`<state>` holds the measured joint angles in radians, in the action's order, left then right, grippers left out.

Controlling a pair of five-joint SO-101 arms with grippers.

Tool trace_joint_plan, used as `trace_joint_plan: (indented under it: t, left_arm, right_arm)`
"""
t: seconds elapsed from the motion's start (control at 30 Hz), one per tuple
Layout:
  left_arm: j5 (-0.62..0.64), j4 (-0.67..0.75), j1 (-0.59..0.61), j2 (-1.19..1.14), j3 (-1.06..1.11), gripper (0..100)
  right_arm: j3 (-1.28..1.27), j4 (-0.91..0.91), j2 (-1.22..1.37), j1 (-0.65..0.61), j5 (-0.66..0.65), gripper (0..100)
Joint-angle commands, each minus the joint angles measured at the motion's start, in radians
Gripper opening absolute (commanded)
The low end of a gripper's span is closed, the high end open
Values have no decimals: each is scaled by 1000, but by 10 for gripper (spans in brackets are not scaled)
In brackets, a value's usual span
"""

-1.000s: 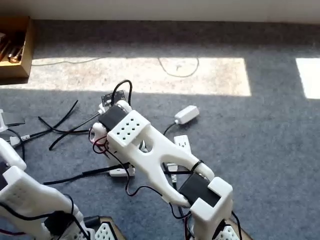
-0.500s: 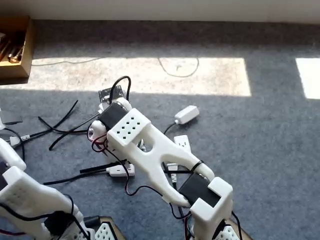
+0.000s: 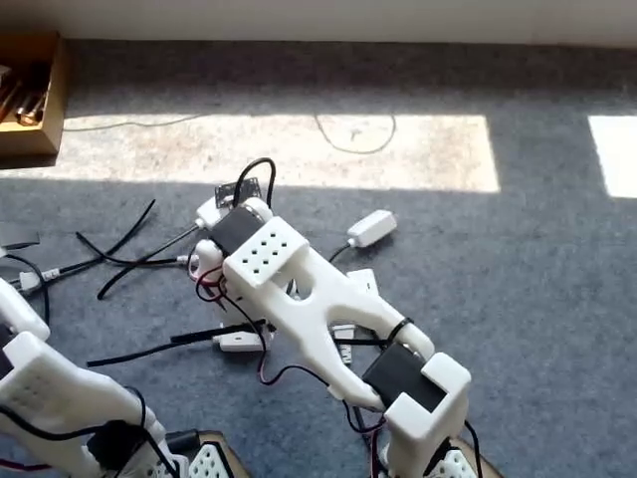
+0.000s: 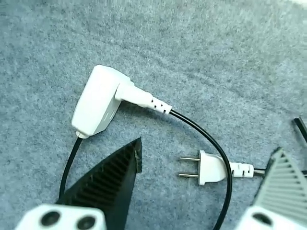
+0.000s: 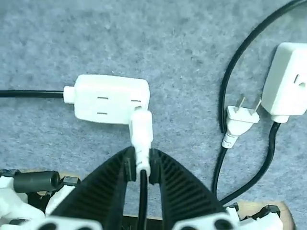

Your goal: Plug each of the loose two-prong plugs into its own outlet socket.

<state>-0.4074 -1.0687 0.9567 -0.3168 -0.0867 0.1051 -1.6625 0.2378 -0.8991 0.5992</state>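
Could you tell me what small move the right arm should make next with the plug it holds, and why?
Probably a short push straight toward the outlet block. The right gripper is shut on the white plug, whose front meets the block, but full seating cannot be confirmed.

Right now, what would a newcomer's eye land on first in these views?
The right gripper, its black ridged fingers shut on a white two-prong plug whose nose meets a white plastic outlet block on grey carpet. Next, another white two-prong plug lies loose below the open left gripper.
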Motion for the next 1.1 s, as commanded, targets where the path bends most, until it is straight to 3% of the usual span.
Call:
trace_joint_plan:
  t: [0.0, 1.07]
  left_arm:
    - [-5, 12, 16, 19, -38, 389]
    - [-5, 8, 16, 12, -73, 387]
  right_arm:
    - [-8, 28, -10, 33, 15, 5]
    - [19, 77, -19, -16, 60, 5]
